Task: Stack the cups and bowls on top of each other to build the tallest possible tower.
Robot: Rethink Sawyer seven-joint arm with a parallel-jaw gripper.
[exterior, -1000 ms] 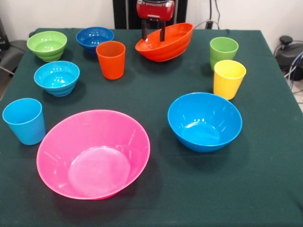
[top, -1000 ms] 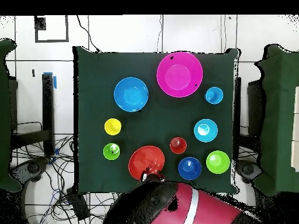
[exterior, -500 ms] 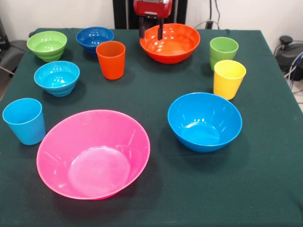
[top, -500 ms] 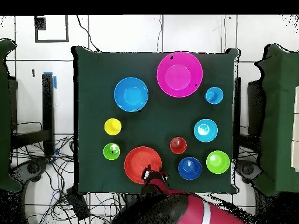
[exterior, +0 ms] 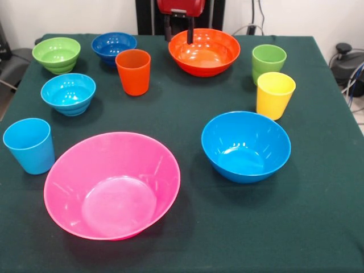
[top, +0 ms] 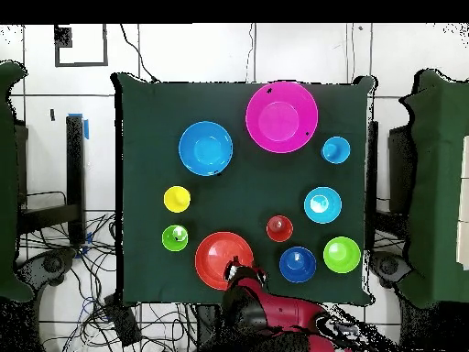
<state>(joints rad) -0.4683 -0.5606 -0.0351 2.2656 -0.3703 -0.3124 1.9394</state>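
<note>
Gripper fingers apart, straddling far rim of large orange bowl (flat on table, nothing stacked yet). Likely regrasp needed: close squarely on rim, lift level, carry to large blue bowl.

Cups, bowls — upright, unstacked

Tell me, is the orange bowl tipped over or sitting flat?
Sitting flat. The orange bowl rests level on the table, opening upward.

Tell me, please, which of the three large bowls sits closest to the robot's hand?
The large orange bowl: the hand is right at its far rim, while the blue bowl and pink bowl sit well away, nearer the camera.
</note>
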